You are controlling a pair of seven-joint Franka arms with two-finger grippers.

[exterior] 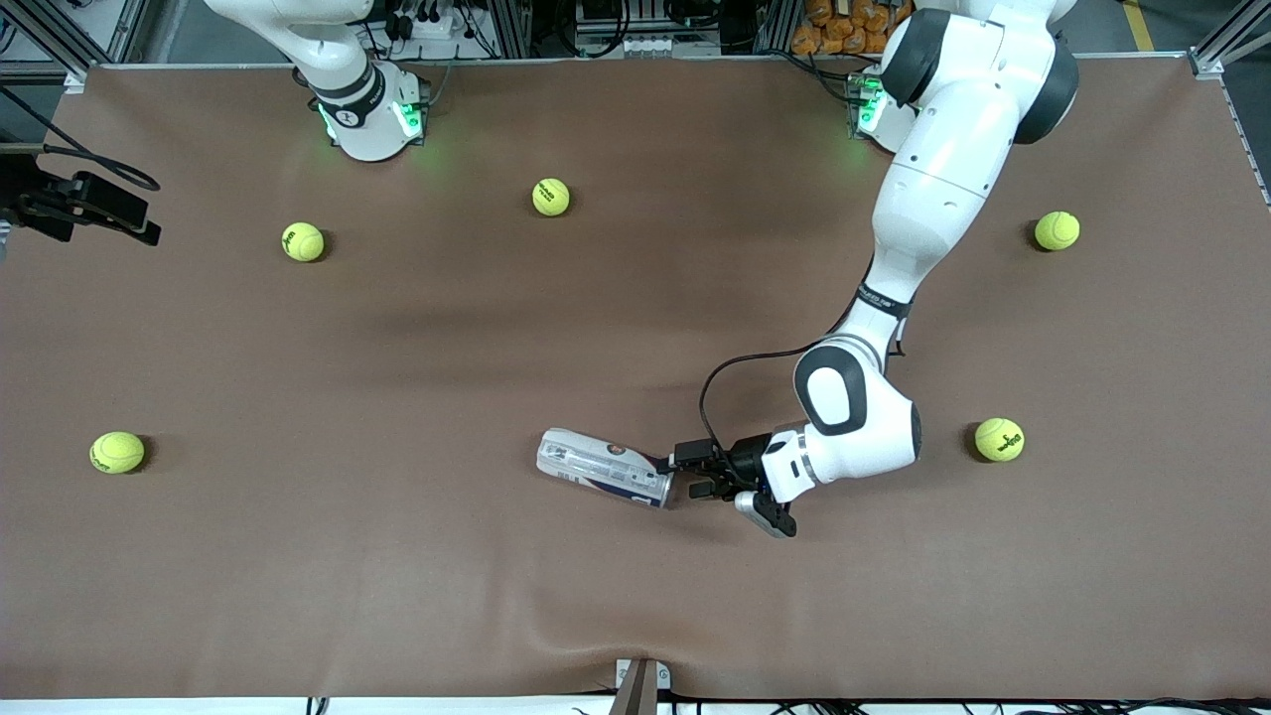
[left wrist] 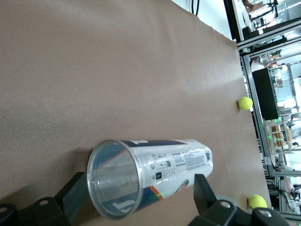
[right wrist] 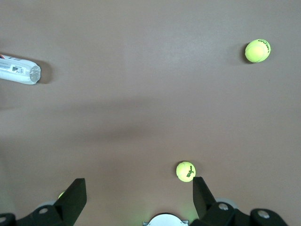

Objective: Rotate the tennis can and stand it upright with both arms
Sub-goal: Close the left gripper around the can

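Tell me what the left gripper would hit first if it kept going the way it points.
Most likely the open end of the tennis can, lying on the table just ahead of the open left gripper.

The left arm (exterior: 918, 209) reaches from its base down low to the bench, its wrist bent level. The left tool (exterior: 683, 475) lies horizontal, fingers (left wrist: 70, 195) spread wide. The right arm (exterior: 338, 70) waits folded by its base; the right tool (right wrist: 136, 197) hangs high, pointing down, fingers (right wrist: 75, 195) spread apart.

Brown table (exterior: 397, 556) carries a lying tennis can (exterior: 604, 467) and scattered tennis balls (exterior: 551, 197).
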